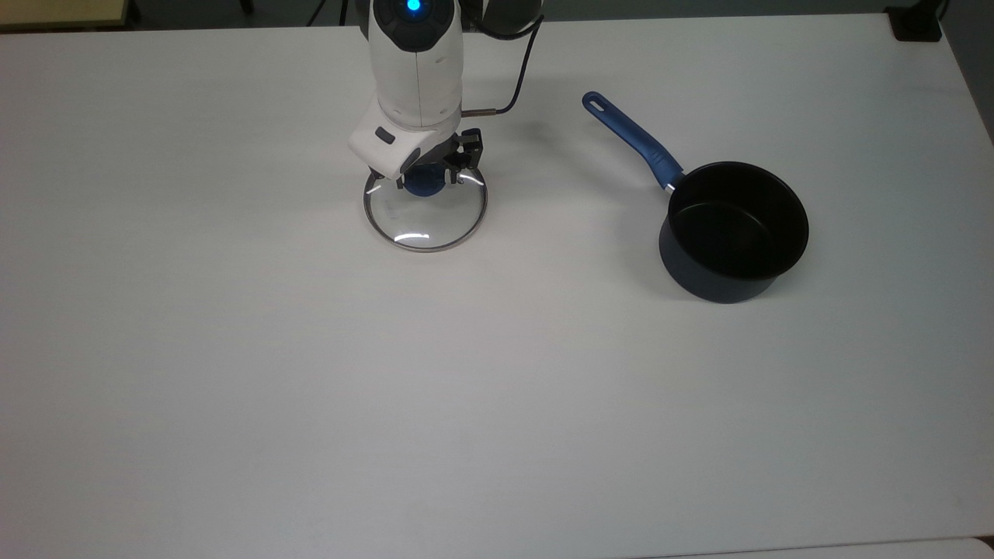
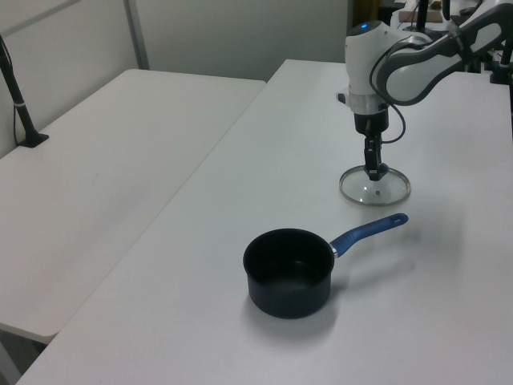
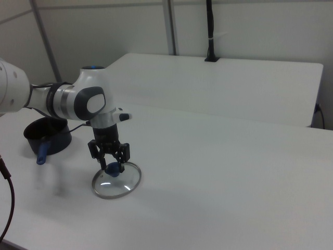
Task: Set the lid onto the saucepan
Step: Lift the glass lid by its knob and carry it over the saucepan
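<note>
End effector [image 3: 112, 165]: fingers part open around the blue knob of the round clear glass lid [image 1: 425, 220].
Lid: flat on white worktop [image 1: 311, 388].
Dark navy saucepan [image 1: 730, 233]: well apart, toward the top view's right.

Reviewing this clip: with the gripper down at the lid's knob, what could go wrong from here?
The gripper sits at the small round knob, so the glass lid might slip or tilt on lifting. The saucepan stands well to the top view's right; a tilted lid could catch its rim or its handle.
</note>
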